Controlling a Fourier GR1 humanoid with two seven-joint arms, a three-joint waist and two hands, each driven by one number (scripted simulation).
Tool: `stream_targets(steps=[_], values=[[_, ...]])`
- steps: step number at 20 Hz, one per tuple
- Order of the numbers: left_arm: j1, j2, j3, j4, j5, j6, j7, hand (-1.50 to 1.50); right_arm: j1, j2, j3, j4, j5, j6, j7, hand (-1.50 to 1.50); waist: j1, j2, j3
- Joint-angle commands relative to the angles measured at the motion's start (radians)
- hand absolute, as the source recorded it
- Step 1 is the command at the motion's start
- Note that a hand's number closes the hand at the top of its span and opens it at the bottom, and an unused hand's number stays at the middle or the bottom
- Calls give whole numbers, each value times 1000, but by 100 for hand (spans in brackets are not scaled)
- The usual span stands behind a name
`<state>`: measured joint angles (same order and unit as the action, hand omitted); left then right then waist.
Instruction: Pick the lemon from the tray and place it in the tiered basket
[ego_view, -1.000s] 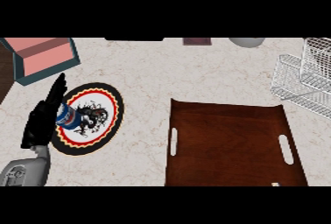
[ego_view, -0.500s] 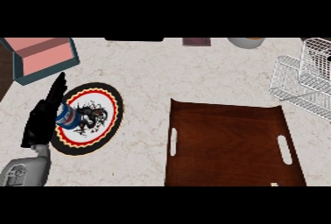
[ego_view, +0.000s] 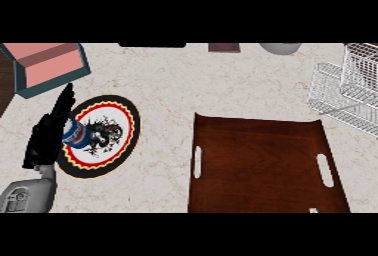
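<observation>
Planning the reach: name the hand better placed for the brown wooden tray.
Probably right, though unseen: tray and white wire basket lie rightward; left hand rests far left over round patterned plate.

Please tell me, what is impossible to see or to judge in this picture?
Lemon: visible nowhere in the head view; the tray looks bare except for something small and pale at the bottom, but its near end is cut off by the lower edge.
Right hand: out of view.
Tiered basket: cut off by the right edge, so its inside is mostly hidden.
Plate: its left part is covered by the left hand.
</observation>
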<state>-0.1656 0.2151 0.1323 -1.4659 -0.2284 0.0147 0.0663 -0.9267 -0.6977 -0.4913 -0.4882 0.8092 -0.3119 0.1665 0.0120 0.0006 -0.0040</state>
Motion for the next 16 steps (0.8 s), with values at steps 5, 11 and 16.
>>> stream_targets(steps=[5, 11, 16], values=[[37, 12, 10, -43, 9, -16, 5, 0, 48, -75, -40, -163, -71, 31, 123, -150, -17, -6, 3], [68, -11, 4, -67, -15, 21, 9, 0, 203, -147, -135, -339, -212, 214, 213, -150, -34, -12, 3], [84, 9, 39, 4, -5, 15, -55, 0, 440, -202, -271, -500, -355, 362, 152, -150, -70, -16, 2]])
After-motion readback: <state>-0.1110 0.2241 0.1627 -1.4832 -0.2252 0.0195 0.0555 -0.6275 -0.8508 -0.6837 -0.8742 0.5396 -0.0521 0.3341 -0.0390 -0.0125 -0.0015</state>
